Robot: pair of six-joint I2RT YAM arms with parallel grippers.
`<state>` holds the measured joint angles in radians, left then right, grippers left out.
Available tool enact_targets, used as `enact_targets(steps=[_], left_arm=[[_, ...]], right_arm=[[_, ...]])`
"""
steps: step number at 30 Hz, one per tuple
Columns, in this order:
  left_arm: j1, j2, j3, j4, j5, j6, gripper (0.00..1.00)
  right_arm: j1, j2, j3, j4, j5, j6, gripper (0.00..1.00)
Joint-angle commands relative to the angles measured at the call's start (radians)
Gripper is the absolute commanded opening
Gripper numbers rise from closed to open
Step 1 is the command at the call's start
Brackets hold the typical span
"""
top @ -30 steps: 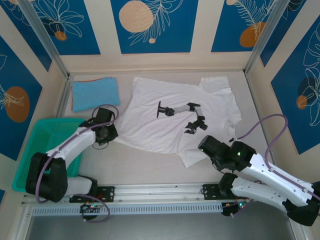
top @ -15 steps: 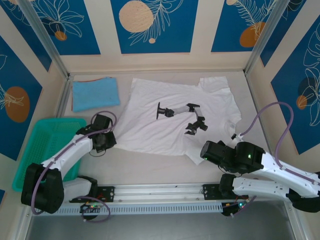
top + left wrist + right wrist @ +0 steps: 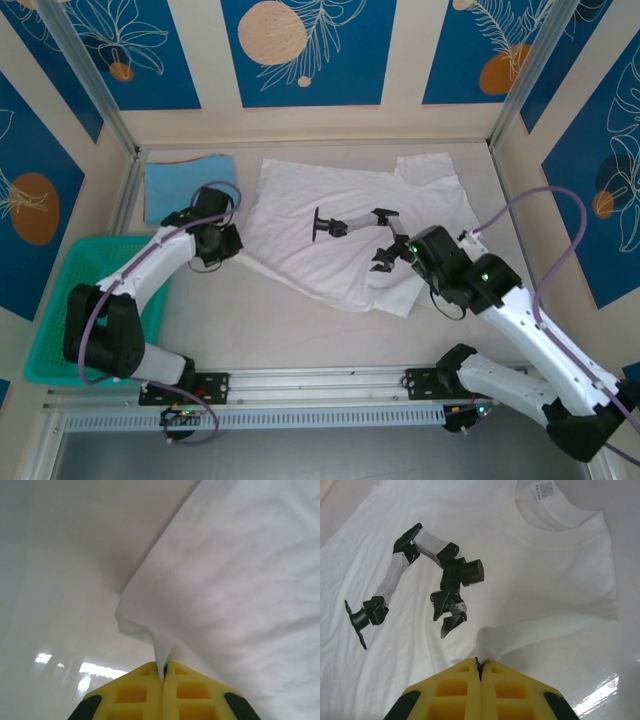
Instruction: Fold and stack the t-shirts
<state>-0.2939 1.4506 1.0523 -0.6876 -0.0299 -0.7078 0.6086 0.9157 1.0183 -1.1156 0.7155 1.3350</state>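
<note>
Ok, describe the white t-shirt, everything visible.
The white t-shirt is soft, lightly wrinkled cloth, lying print-up on the table, with a black-and-grey robot-arm print and a collar with a tag inside. Its near edge is pinched by the left end effector and the right end effector, both shut on it, the right-hand corner raised near the print.

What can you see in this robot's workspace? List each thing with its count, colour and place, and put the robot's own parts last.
white t-shirt: one, white with a black-and-grey robot-arm print, spread mid-table, print up.
light-blue t-shirt: one, light blue, folded, back left of the table.
basket: one, teal mesh, near left.
table: one, off-white, under the shirts.
wall panels: several, blue with orange circles, back and sides.
left arm: one, white and black, yellow jaws shut on the white t-shirt's left edge.
right arm: one, white and black, yellow jaws shut on the white t-shirt's near right edge.
</note>
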Motion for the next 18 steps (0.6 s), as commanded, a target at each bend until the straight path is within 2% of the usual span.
enact_targets(steps=[1,12,18], left_arm=[[0.030,0.089,0.090,-0.065,-0.012,-0.016,0.00],[0.083,0.479,0.473,-0.174,0.009,-0.002,0.00],[0.091,0.585,0.641,-0.247,-0.019,-0.004,0.00]], right_arm=[[-0.092,0.108,0.070,0.149,-0.123,-0.260,0.00],[-0.338,0.585,0.291,0.232,-0.223,-0.475,0.00],[-0.409,0.839,0.439,0.206,-0.248,-0.524,0.00]])
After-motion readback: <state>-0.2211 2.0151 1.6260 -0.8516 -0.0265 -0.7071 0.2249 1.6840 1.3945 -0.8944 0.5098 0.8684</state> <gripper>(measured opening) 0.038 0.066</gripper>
